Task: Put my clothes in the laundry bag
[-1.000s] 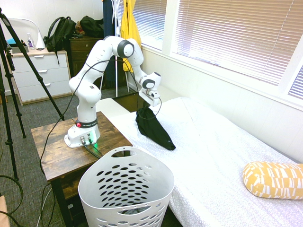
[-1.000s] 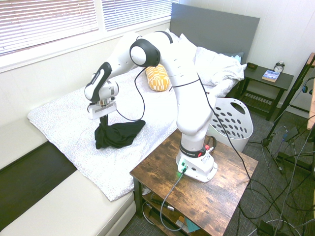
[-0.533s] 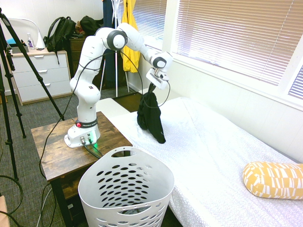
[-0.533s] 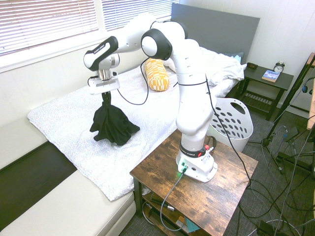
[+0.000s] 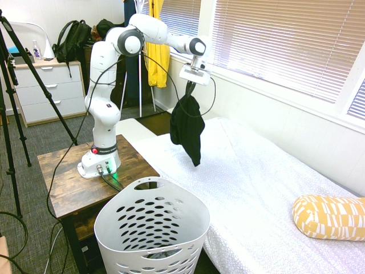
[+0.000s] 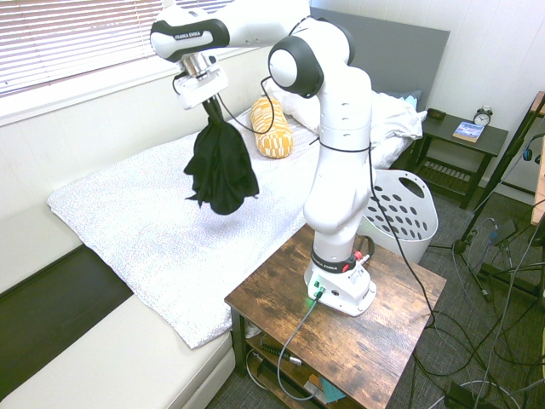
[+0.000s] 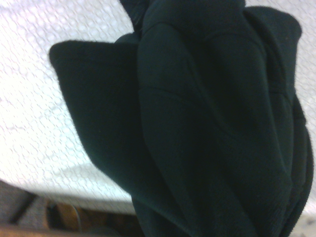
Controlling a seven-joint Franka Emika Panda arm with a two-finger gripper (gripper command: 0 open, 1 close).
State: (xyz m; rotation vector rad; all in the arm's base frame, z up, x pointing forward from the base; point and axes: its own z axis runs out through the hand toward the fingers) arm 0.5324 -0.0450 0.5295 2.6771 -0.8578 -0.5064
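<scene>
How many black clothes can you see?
1. The black garment hangs from the gripper above the white bed, off the cover. Something dark lies at the bottom of the laundry basket; it could be more.

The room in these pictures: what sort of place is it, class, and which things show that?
Most likely a bedroom: a bed with a grey headboard, a nightstand bearing an alarm clock, and a dresser.
</scene>
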